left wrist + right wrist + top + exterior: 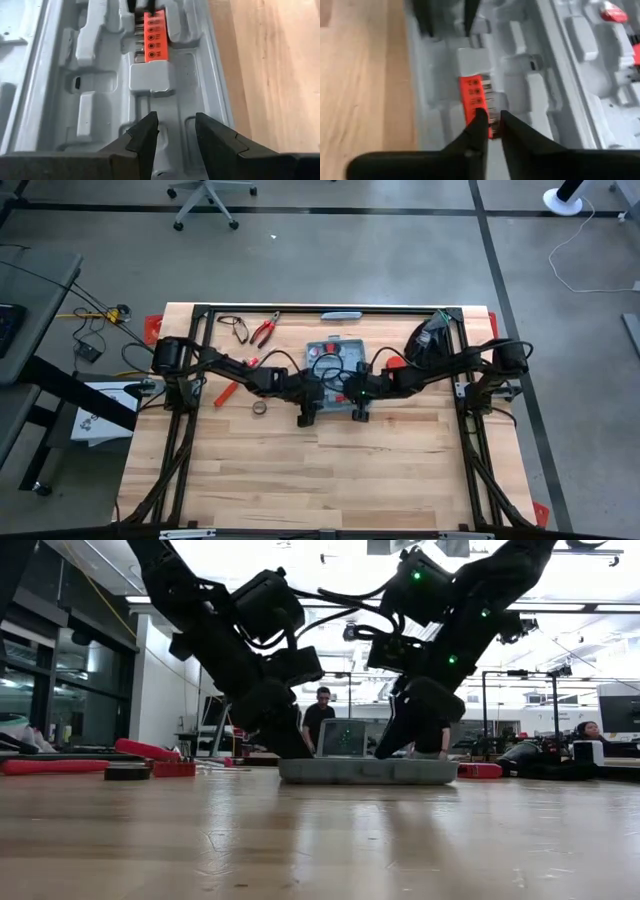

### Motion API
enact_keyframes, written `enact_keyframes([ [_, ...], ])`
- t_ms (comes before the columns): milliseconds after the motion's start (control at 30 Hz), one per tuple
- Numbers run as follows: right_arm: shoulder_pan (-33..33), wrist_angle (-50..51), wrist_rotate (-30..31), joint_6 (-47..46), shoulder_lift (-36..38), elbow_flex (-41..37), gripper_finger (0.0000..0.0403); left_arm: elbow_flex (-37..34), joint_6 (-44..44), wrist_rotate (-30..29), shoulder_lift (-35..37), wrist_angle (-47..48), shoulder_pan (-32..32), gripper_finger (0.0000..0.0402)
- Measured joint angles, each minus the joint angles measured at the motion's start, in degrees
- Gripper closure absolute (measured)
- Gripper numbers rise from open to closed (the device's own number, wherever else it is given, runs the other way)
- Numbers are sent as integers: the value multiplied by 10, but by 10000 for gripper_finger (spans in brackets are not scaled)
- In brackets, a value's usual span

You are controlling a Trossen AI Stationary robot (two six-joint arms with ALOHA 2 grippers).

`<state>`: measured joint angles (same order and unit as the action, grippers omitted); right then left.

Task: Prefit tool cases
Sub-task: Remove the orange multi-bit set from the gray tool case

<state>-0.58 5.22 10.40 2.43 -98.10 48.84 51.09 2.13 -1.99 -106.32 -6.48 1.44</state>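
Note:
The grey-blue tool case (335,355) lies open and flat in the middle of the table; in the low view the tool case (368,771) rests on its underside. An orange bit holder (155,37) sits in a slot of its moulded tray. My left gripper (175,130) hangs open above the tray's near part, short of the holder. My right gripper (491,122) faces it from the other side. Its fingers stand a narrow gap apart at the bit holder's (475,97) end. In the high view both grippers, left (322,388) and right (345,390), meet over the case. My right gripper comes at the orange bit holder's near end (479,112) slanting down from the table's right, its fingers along the holder. The holder lies in its slot in the tray. I cannot tell whether the fingertips touch it.
Red-handled pliers (264,330) and dark-framed glasses lie at the back left. A red tool (225,392) and a tape roll (259,407) lie left of the case. A black object (430,340) stands far right. Bare wood (320,480) spreads toward the near edge. People (320,715) are behind.

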Motion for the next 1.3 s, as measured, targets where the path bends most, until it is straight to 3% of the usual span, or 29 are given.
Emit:
enact_keyframes([
  [200, -7, -41, 0, 16, -14, 0, 263, 0, 7, -21, 1, -2, -2, 275],
  [367, 1, -72, 0, 19, -41, 0, 224, 0, 5, -23, 1, -3, -1, 275],
  [967, 23, -95, -2, 21, -77, 2, 219, 2, 9, -35, 1, -5, 0, 274],
  [1300, 39, -125, -90, -11, -102, 3, 220, 2, 35, -32, 2, -3, -1, 274],
])
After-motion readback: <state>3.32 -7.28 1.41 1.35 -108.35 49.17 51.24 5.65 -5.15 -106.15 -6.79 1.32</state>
